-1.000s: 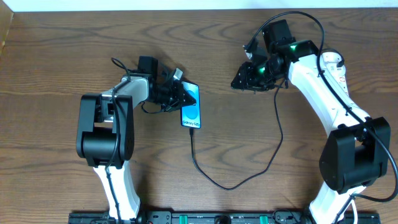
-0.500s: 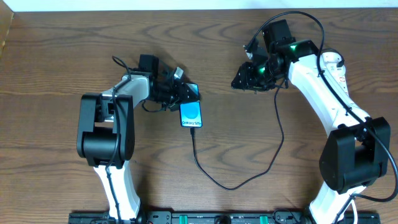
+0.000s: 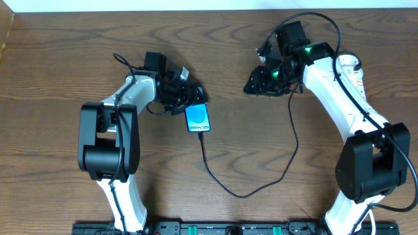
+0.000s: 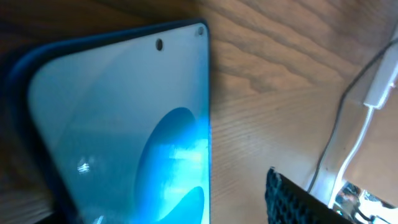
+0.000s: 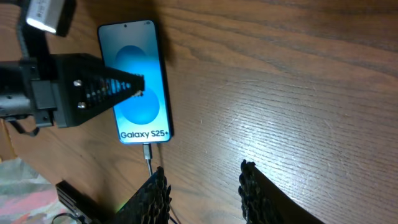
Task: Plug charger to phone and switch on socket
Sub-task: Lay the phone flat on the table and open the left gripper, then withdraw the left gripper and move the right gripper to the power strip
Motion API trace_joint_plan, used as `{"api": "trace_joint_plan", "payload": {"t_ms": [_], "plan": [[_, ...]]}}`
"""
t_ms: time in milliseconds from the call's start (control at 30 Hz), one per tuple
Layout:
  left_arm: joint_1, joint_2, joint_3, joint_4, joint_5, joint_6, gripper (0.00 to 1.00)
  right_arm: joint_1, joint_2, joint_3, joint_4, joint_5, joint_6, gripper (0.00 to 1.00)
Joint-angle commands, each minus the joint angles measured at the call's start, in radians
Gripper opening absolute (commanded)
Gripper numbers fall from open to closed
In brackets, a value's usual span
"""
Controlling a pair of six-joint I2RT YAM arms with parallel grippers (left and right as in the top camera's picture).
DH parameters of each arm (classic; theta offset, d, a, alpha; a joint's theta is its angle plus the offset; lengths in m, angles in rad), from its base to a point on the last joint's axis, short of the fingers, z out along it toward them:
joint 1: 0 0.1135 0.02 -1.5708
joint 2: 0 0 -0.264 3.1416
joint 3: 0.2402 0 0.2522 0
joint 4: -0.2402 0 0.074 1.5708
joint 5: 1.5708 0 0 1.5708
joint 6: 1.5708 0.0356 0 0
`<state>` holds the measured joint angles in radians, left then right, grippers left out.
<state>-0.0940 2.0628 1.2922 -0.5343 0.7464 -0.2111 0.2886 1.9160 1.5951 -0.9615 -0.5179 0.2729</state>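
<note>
1. Everything I work over sits on one table (image 3: 52,52), a dark brown top with a strong wood grain that runs mostly left to right in the overhead view.
2. Along the far edge of that view I see a thin white strip (image 3: 196,5); I cannot tell whether it is a wall or a border.
3. At the upper left corner a paler tan sliver (image 3: 4,32) shows past the table's edge.
4. In the right wrist view a mottled pink and grey patch (image 5: 18,193) fills the lower left corner beyond the tabletop; I cannot tell what it is.
5. The light is even, and shadows on the wood are soft and faint.
6. Up close in the left wrist view, the same wood looks paler and warmer.
</note>
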Motion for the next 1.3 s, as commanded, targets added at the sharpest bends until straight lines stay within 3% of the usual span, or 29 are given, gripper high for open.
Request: {"api": "trace_joint_plan", "payload": {"t_ms": [0, 400, 633, 867, 1033, 1100, 1267], "plan": [[0.01, 0.077, -0.045, -0.031, -0.33, 0.003, 0.72, 0.007, 0.001, 0.005, -0.004, 0.011, -0.02, 0.37], [0.014, 0.066, -0.043, -0.07, -0.506, -0.089, 0.81, 0.006, 0.001, 0.005, -0.015, 0.019, -0.023, 0.37], [0.055, -0.039, 0.005, -0.152, -0.484, -0.098, 0.82, 0.006, 0.001, 0.005, -0.023, 0.02, -0.054, 0.37], [0.115, -0.324, 0.029, -0.155, -0.341, -0.152, 0.82, 0.006, 0.001, 0.005, -0.023, 0.053, -0.054, 0.37], [0.146, -0.611, 0.029, -0.163, -0.338, -0.217, 0.82, 0.006, 0.001, 0.005, -0.023, 0.052, -0.062, 0.36], [0.146, -0.68, 0.029, -0.167, -0.339, -0.217, 1.0, 0.006, 0.001, 0.005, -0.023, 0.053, -0.066, 0.37], [0.146, -0.798, 0.028, -0.169, -0.341, -0.174, 1.0, 0.005, 0.001, 0.005, -0.021, 0.053, -0.065, 0.36]]}}
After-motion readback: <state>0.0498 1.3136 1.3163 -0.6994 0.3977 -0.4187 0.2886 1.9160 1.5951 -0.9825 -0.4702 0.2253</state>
